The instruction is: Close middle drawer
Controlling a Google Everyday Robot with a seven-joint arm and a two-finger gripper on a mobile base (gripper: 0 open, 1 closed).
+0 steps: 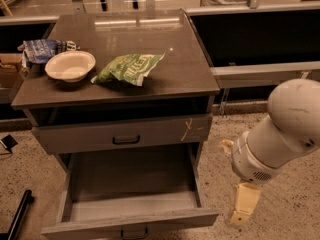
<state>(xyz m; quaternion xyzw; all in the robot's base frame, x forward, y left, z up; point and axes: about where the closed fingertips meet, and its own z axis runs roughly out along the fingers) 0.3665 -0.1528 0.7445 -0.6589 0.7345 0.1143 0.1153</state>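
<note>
The middle drawer (131, 219) is pulled far out at the bottom of the grey cabinet. Its deep grey box is empty, and its plain front with a small dark handle (134, 232) lies at the lower edge of the view. Above it, the taller-fronted drawer (120, 134) with a white scratch mark (187, 129) stands slightly out. My gripper (244, 206) hangs below the white arm (282, 129), to the right of the open drawer's front corner and apart from it.
On the cabinet top (165, 74) lie a white bowl (70, 65), a green bag (129, 68) and a blue packet (42, 49). Dark shelving (260, 39) runs to the right. A black leg (17, 216) lies on the speckled floor at the lower left.
</note>
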